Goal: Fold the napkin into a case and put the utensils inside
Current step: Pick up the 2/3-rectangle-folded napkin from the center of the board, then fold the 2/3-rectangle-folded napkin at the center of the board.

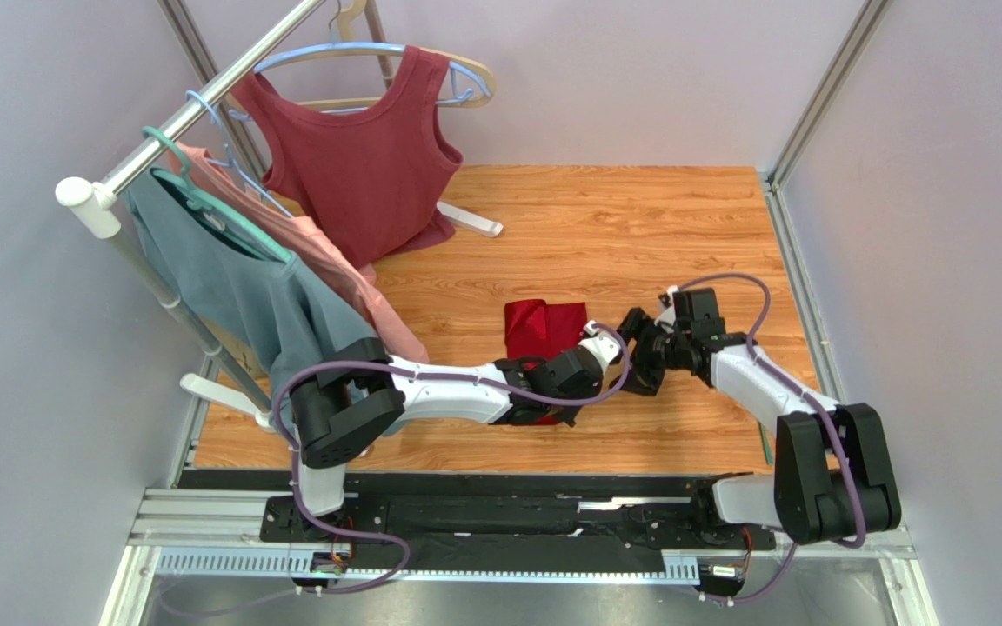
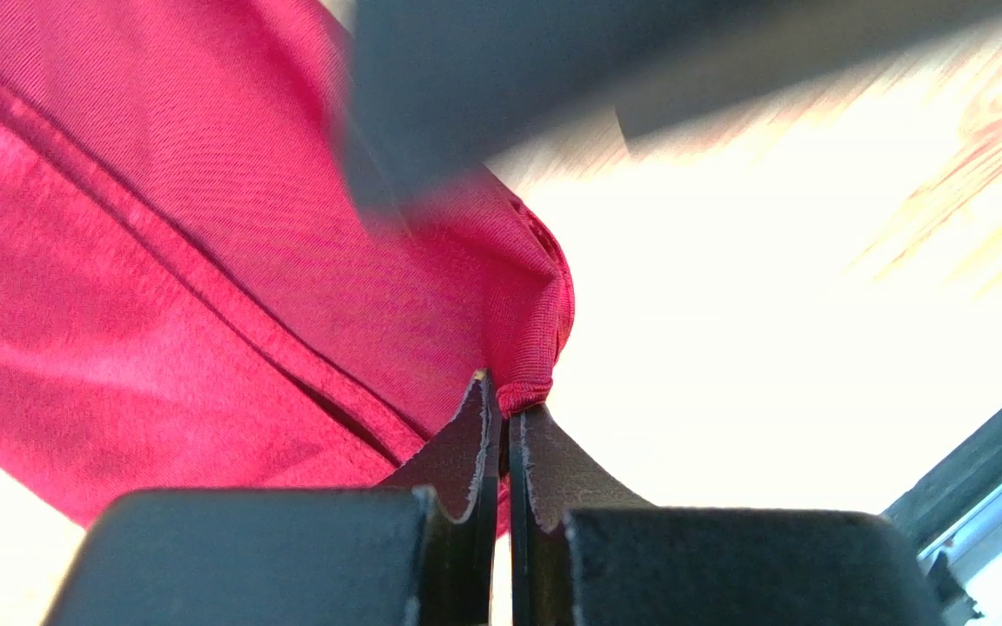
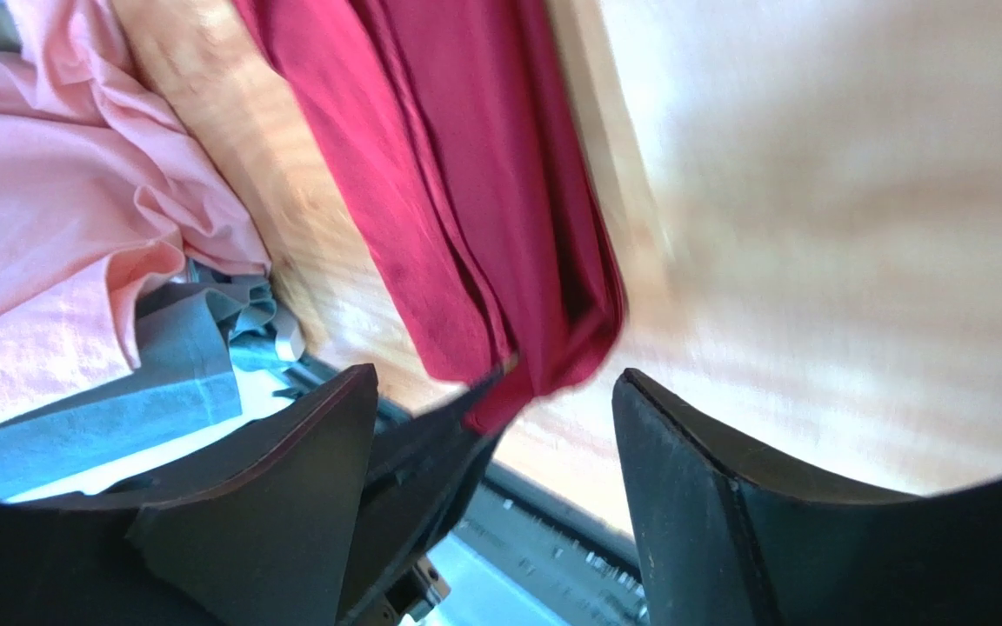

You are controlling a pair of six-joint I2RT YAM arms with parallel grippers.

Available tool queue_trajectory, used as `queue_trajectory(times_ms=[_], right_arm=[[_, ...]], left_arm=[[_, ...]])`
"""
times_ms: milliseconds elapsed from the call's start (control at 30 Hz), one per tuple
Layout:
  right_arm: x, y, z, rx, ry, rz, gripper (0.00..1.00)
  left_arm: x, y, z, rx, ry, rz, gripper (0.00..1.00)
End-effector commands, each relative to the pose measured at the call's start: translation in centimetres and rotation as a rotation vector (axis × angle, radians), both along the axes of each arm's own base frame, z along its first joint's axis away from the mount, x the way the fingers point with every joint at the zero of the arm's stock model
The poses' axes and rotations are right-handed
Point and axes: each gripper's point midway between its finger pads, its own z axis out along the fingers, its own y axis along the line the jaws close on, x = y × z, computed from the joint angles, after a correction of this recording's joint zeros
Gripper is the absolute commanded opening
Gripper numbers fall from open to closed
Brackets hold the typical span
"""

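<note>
The crimson napkin (image 1: pixel 543 324) lies folded into a layered oblong on the wooden table (image 1: pixel 676 235); whether it forms a case I cannot tell. My left gripper (image 1: pixel 594 359) is at its near right corner. In the left wrist view the gripper (image 2: pixel 506 391) is shut on a puckered corner of the napkin (image 2: pixel 206 261). My right gripper (image 1: pixel 637 350) hovers just right of that corner. In the right wrist view it (image 3: pixel 496 376) stands open, with the napkin's (image 3: pixel 467 196) end and the left gripper's finger between its tips. A slim green utensil shows in part at the table's near right, beside my right arm.
A clothes rail (image 1: pixel 193 111) at the back left carries a maroon sleeveless top (image 1: pixel 363 157), a pink garment (image 1: pixel 323 261) and a grey-blue shirt (image 1: pixel 245 287). The rack's white foot (image 1: pixel 474 219) rests on the wood. Grey walls close in the sides.
</note>
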Motion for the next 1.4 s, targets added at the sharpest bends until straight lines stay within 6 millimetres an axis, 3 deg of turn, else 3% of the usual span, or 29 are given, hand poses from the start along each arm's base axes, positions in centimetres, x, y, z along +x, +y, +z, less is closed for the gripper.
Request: queue_trajectory(times_ms=[0,300,633,767,900,1167,1367], right_arm=[[1.9,-0.4,0.4,-0.065,-0.101,0.125,0.71],[2.1,1.4,-0.3,0.04,-0.101,0.171,0.74],[4.2,3.0,-1.7,0.129,-0.088,0.151,0.74],[4.8,2.9,-1.4,0.111,-0.089,0.143,0.74],[4.8,1.5,-2.2,0.083,-0.089,0.083,0.8],[6.7,1.9,-2.2,0.104,-0.097,0.089,0.83],[5.7,2.8,-3.6,0.094,-0.05,0.106,0.8]], left_arm=[[0.0,0.6,3.0,-0.055,-0.031,0.028,0.0],[0.0,2.0,6.5,-0.12,-0.067,0.056,0.0],[-0.2,2.1,6.0,-0.113,-0.049,0.052,0.0],[-0.4,2.2,5.9,-0.111,-0.04,0.041,0.0],[-0.6,2.3,5.6,-0.111,-0.033,0.037,0.0],[-0.9,2.5,5.5,-0.115,-0.025,0.032,0.0],[-0.7,2.7,7.3,-0.142,-0.047,0.042,0.0]])
